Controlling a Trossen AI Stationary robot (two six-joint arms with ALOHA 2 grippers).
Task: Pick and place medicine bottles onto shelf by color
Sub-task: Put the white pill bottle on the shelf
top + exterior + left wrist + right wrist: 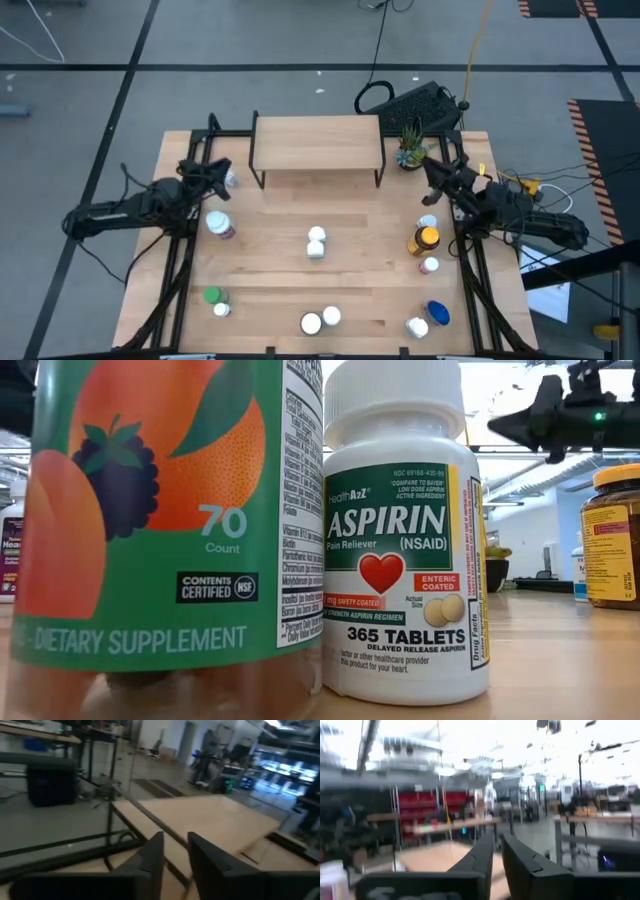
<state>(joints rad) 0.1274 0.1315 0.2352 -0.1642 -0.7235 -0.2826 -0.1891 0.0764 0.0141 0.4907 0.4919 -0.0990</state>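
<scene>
Start step: shelf (315,141) bare; both grippers (222,171) (432,170) slightly parted, empty. Next: reach a bottle (218,224).

Two dark fingers (150,865) of the left gripper (175,862) are seen low in the left wrist view. A small gap is left between them, and nothing is held in it. Past the fingers, the light wood board of the shelf (215,822) is seen, and its top is bare. A thin black leg (109,820) is seen under the near corner of the shelf. A dark box (52,782) is set on the grey floor beyond. Far back, a big room is seen with tables and racks, but it is too blurred for the things there to be told apart.
</scene>
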